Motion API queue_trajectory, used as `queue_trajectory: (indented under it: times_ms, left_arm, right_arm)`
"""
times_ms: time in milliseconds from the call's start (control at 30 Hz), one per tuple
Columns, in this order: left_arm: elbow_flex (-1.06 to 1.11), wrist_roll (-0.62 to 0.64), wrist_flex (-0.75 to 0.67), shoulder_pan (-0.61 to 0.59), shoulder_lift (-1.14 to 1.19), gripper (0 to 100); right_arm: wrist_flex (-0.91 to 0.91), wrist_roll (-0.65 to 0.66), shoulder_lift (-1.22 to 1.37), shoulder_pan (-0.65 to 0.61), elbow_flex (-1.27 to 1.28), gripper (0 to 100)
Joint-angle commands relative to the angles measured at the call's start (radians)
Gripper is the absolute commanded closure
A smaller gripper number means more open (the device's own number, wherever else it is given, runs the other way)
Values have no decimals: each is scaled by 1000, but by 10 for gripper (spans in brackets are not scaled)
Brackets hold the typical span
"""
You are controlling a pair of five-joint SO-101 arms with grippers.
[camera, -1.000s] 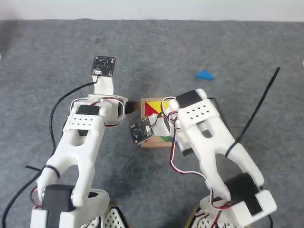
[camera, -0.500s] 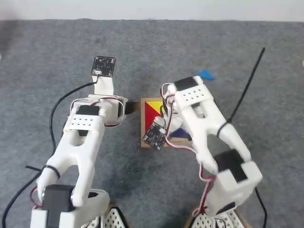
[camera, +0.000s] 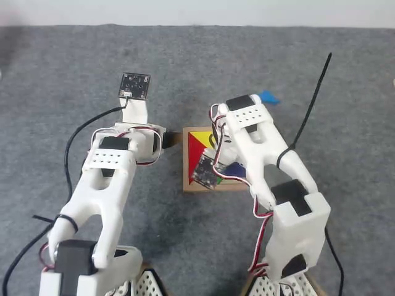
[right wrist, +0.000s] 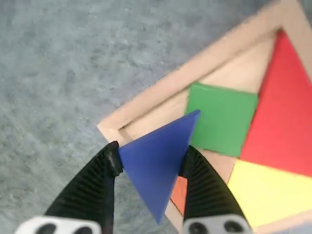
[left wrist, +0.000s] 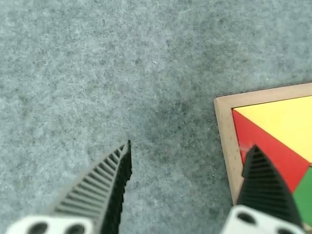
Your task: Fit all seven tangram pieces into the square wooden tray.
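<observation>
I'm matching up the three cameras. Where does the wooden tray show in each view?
High view: the wooden tray sits in the middle of the picture.
Left wrist view: one tray corner, partly behind a finger of the left tool.
Right wrist view: another tray corner, under the blue triangle gripped by the right tool.
Shared landmark: the red triangle inside the tray.

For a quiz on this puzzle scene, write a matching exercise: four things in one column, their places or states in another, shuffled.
1. dark blue triangle
2. green square
3. light blue piece
4. left gripper

A. lying on the grey mat, away from the tray
B. open, at the tray's edge
C. held in the right gripper
D. flat inside the tray

Pairs: 1-C, 2-D, 3-A, 4-B
</observation>
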Motion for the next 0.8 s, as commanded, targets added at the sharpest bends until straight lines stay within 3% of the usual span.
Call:
queue_trajectory:
  times_ms: [0, 333, 767]
  left_arm:
    - [-4, -12, -20, -2, -5, 654]
    - [-4, -12, -21, -2, -5, 654]
    - [-4, -12, -21, -2, -5, 654]
  right_arm:
    - [67, 118, -12, 10, -43, 990]
    - [42, 152, -5, -31, -38, 990]
    - [44, 89, -5, -41, -40, 989]
